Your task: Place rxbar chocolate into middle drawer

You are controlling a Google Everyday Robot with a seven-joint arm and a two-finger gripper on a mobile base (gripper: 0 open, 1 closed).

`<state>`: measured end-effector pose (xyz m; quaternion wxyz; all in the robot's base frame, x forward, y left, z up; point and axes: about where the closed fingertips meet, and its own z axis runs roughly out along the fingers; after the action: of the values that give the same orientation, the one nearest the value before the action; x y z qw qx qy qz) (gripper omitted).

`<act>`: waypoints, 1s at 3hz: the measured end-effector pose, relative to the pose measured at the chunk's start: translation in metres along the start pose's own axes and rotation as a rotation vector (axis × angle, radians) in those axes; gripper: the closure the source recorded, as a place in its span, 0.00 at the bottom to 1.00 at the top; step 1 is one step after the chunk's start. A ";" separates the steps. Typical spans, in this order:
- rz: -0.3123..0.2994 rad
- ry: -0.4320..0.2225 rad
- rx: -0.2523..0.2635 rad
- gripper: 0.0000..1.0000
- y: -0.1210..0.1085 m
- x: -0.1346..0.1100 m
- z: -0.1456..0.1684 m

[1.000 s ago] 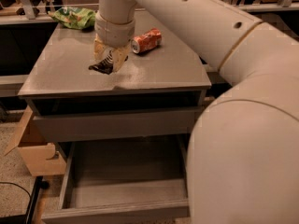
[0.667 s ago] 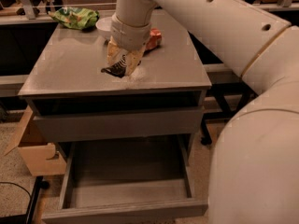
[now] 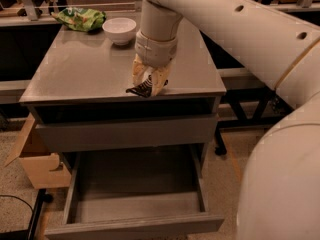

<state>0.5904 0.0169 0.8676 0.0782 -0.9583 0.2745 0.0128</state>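
Observation:
My gripper (image 3: 149, 85) hangs from the big white arm over the front edge of the grey cabinet top (image 3: 75, 79), right of centre. It is shut on the rxbar chocolate (image 3: 138, 90), a small flat black bar with pale lettering that sticks out to the left below the fingers, just above the top's front edge. The middle drawer (image 3: 140, 206) stands pulled open below, with its flat grey floor bare and its front lip toward me. The gripper is well above it and farther back.
A taller plain grey drawer panel (image 3: 125, 132) is shut between the top and the open drawer. A white bowl (image 3: 119, 30) and a green crinkly bag (image 3: 80, 19) sit at the back of the top. A cardboard box (image 3: 35, 159) stands on the floor at left.
The gripper has carried the bar to the right and forward, from mid-top to the front edge. The bowl now shows, and the orange can is hidden behind the arm.

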 end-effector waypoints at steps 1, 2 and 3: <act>0.001 -0.009 -0.042 1.00 0.023 -0.016 -0.003; -0.008 -0.036 -0.060 1.00 0.034 -0.034 0.006; -0.007 -0.036 -0.060 1.00 0.035 -0.034 0.007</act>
<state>0.5438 0.0067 0.8584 0.0544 -0.9608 0.2691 0.0378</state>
